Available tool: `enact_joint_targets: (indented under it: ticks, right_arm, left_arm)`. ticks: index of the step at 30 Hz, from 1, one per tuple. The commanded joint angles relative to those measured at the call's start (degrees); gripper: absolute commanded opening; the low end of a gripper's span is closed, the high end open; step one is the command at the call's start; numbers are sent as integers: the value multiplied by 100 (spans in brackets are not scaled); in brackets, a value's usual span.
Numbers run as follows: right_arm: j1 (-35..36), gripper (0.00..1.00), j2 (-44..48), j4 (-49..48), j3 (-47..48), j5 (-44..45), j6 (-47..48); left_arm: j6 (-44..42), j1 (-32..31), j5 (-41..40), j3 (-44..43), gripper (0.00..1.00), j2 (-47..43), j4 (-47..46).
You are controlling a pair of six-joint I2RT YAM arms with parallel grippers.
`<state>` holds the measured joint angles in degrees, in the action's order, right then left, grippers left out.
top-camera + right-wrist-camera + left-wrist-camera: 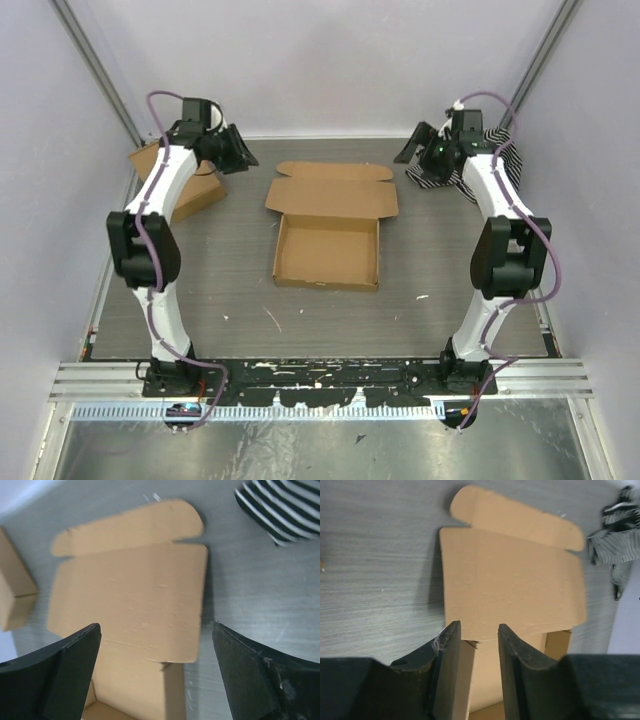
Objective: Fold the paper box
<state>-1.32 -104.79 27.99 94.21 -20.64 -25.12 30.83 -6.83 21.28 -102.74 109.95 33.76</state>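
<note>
Top view, box: the plain brown die-cut cardboard paper box (328, 250) sat mid-way across the grey wood-grain table (230, 290), with its tray walls raised. Its lid panel and tuck flap lay flat toward the far wall.
Top view, axis: the whole piece ran near to far, and the lid's hinge crease ran left to right.
Top view, arms: the black left gripper (232, 152) hung off the lid's far-left corner and the black right gripper (418, 148) off its far-right corner. Neither touched it, and the right one looked slightly nearer.
Top view, surroundings: a smaller plain brown cardboard rectangle (195, 192) lay under the left arm and a black-and-white striped cloth (505, 160) beside the right arm. Both were apart from the lid and neither blocked it.
Left wrist view: the fingers stood partly apart and empty, with the lid straight ahead.
Right wrist view: the jaws were spread wide and empty, with the lid ahead between them.
Judgement: the lid probably had to swing about that crease toward the near side, over the tray.
</note>
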Motion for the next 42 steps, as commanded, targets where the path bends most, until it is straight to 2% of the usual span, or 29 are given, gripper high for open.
enact_joint_targets:
  ticks: [1, 3, 7, 24, 32, 35, 42]
  right_arm:
    - [-26, 99, -309, 756, 286, -86, 347]
    - [-27, 99, -604, 910, 391, -242, 420]
    - [-26, 94, -986, 957, 384, -612, 553]
    - [47, 83, -1613, 701, 341, -1003, 636]
    - [121, 67, -1719, 734, 486, -1048, 658]
    - [139, 59, -1703, 822, 558, -1005, 687]
    - [218, 43, -1542, 971, 639, -739, 793]
  left_arm:
    - [-647, -79, -131, -1154, 47, 748, 1691]
    - [-659, -117, -176, -1518, 54, 1168, 1902]
    - [-831, -338, -243, -2056, 57, 1729, 2257]
    - [-841, -490, -231, -1926, 58, 2588, 2210]
    - [-655, -501, 12, -2000, 57, 2835, 1998]
    - [-610, -503, 60, -2099, 56, 2854, 1963]
    - [-522, -512, 88, -2073, 55, 2668, 1810]
